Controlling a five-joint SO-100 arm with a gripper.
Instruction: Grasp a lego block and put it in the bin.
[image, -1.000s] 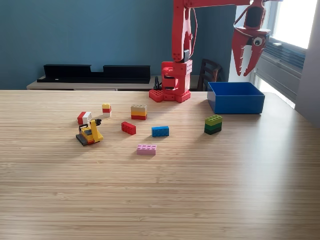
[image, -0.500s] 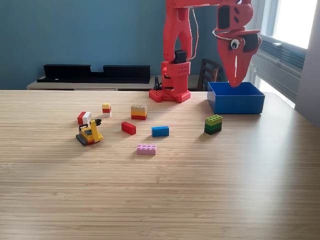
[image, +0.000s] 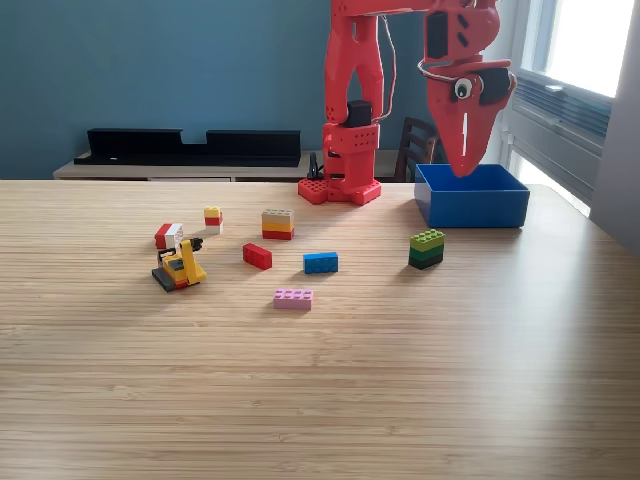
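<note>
The blue bin (image: 472, 205) stands on the table at the exterior view's right, beside the arm's red base (image: 342, 188). My red gripper (image: 462, 165) hangs point-down over the bin's left part, its fingers together and nothing visible between them. Loose lego blocks lie on the table to the left of the bin: a green stack (image: 427, 248), a blue block (image: 320, 262), a red block (image: 257, 256), a pink block (image: 293, 298) and a tan, yellow and red stack (image: 278, 224). The bin's inside is hidden by its wall.
A yellow lego vehicle (image: 180, 265), a red and white piece (image: 168, 235) and a small yellow-topped stack (image: 212, 219) sit at the left. A black shelf (image: 190, 146) and a dark chair (image: 418, 145) stand behind the table. A window is at the right.
One second ago the gripper was open and further right above the bin. It has since shut and swung left.
</note>
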